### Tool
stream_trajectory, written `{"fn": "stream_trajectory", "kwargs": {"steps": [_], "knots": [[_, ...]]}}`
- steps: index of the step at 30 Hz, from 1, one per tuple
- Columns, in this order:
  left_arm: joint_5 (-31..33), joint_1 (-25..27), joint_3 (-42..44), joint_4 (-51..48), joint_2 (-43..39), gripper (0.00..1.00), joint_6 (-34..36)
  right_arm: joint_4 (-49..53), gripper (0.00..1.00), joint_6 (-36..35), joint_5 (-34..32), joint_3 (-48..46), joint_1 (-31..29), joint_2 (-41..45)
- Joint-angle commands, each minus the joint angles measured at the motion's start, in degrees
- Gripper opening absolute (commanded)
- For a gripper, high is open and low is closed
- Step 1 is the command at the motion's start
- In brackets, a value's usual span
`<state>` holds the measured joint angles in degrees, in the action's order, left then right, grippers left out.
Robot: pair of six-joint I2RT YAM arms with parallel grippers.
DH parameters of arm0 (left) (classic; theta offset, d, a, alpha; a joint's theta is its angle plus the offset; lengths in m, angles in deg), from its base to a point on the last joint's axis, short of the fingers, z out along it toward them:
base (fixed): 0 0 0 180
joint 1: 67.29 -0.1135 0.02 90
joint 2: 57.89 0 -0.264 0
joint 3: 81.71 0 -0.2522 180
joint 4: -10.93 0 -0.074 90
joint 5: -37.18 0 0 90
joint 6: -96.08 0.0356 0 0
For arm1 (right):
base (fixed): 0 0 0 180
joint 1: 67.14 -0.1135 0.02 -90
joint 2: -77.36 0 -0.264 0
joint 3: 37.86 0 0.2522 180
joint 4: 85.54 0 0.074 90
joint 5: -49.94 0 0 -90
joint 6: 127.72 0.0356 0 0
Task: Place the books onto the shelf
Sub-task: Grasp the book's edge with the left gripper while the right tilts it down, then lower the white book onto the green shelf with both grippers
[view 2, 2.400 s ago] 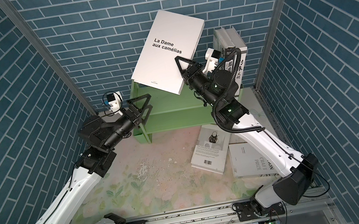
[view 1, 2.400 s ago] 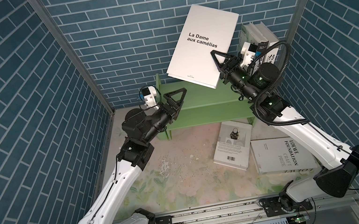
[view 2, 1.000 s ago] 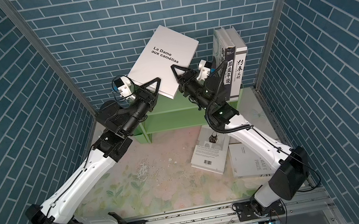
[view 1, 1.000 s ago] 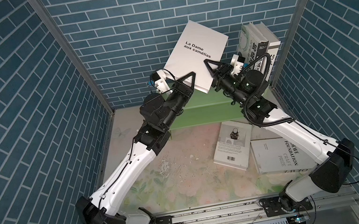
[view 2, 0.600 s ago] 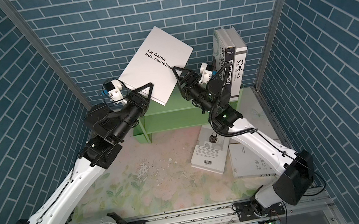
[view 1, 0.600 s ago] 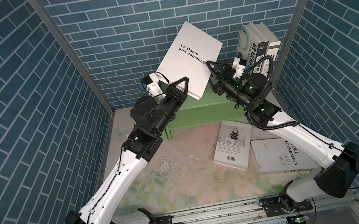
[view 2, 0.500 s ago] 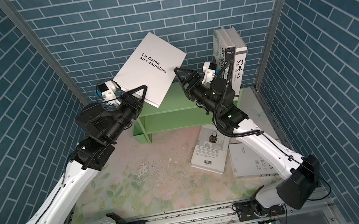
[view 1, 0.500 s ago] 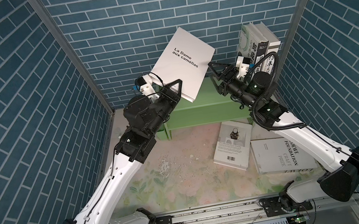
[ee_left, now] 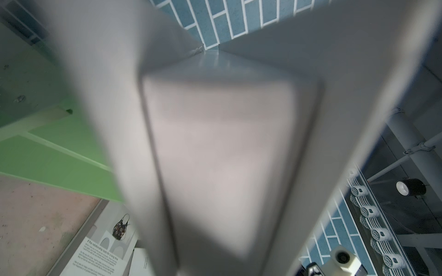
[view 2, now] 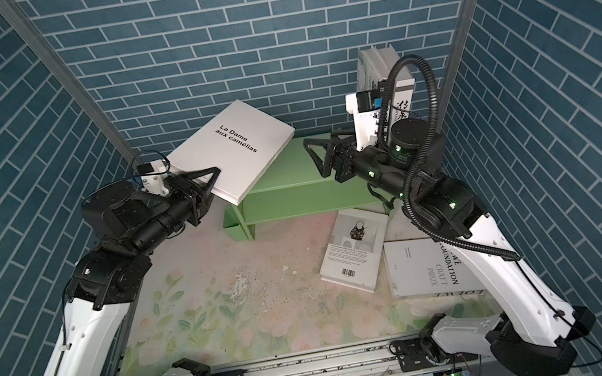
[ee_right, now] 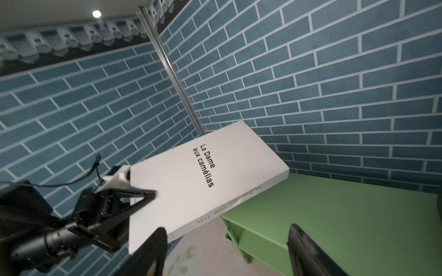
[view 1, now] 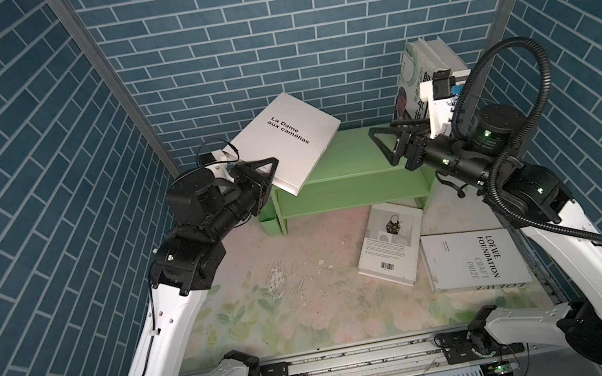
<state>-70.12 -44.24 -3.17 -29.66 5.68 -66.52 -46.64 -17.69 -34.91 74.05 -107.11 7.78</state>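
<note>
The left gripper [view 1: 273, 166] is clamping the white book [view 1: 287, 137], holding it tilted over the left end of the green shelf [view 1: 352, 155]. The right gripper [view 1: 383, 144] is hovering above the shelf's right half, jaws apart and empty.

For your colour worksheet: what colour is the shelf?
The shelf is plain light green, clearest in a top view.

Staged robot test booth, lab-type: blue brick-print wall panels [view 1: 266, 37], metal corner posts [view 1: 112, 84], aluminium mounting rail [view 1: 361, 359], worn floral tabletop [view 1: 270, 310].
</note>
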Motion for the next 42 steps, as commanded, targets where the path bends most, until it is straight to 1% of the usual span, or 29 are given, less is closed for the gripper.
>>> {"fn": "stream_trajectory", "kwargs": {"steps": [1,4,7,11,16,21,26,31,35,37,42], "knots": [[-4.01,-1.22,-3.37,-4.96,-1.6,0.24,-2.46,8.94,0.81,-16.76,-7.58,0.14,-2.95,-1.44],[-5.11,-1.26,-3.38,-7.0,-2.6,0.25,-4.1,8.92,0.81,-19.77,-10.26,-0.61,-3.87,-1.14],[-5.66,-1.26,-0.96,-5.66,-4.47,0.25,-6.51,7.12,0.82,-19.78,-11.75,-3.2,-3.85,0.23],[-5.35,-1.33,1.8,-5.08,-6.16,0.26,-9.32,4.93,0.82,-18.54,-11.21,-6.85,-3.92,2.44],[-7.22,-1.49,2.15,-6.12,-5.69,0.27,-12.26,7.37,0.83,-20.59,-9.97,-7.8,-3.99,4.09],[-9.18,-1.49,-1.9,-11.25,-3.05,0.27,-12.66,11.28,0.83,-25.28,-7.17,-6.45,-4.99,3.4],[-10.37,-1.44,-7.33,-18.75,-0.92,0.27,-14.44,12.65,0.83,-32.29,-9.22,-6.26,-9.27,2.0],[-10.99,-1.51,-11.15,-23.53,0.59,0.27,-16.47,13.09,0.84,-37.08,-10.05,-5.61,-13.13,0.95],[-12.05,-1.51,-13.75,-26.82,1.75,0.27,-16.72,12.32,0.84,-41.9,-13.35,-5.34,-16.7,-0.72],[-12.47,-1.47,-14.48,-27.6,2.08,0.28,-16.7,11.23,0.84,-43.59,-14.31,-5.34,-17.52,-1.32],[-14.45,-1.43,-14.3,-28.43,2.77,0.3,-16.85,7.67,0.83,-45.91,-14.18,-6.28,-18.3,-1.55]]}}
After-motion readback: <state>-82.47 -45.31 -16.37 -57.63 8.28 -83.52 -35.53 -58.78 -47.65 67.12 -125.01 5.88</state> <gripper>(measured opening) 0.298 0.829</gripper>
